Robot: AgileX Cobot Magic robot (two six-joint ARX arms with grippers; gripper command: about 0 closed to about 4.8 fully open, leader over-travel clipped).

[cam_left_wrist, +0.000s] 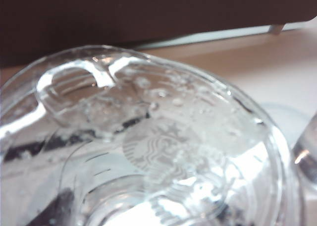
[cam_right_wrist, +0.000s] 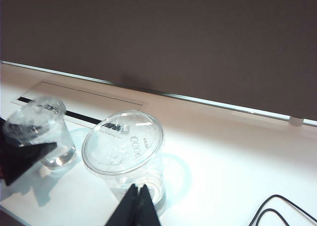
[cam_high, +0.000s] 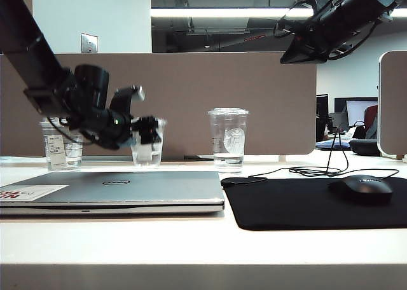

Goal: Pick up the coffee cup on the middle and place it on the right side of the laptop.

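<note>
Your left gripper (cam_high: 147, 130) clasps the coffee cup (cam_high: 147, 151) behind the laptop (cam_high: 121, 189), the tall cup (cam_high: 228, 137) off to its right. Your right gripper (cam_right_wrist: 138, 198), fingertips pressed together, hangs high above that tall cup.

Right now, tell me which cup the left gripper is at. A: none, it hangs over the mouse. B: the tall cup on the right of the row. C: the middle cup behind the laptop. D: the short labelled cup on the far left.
C: in the exterior view the left gripper sits at the middle cup behind the laptop; the right gripper, jaws together, hangs above the tall cup.
</note>
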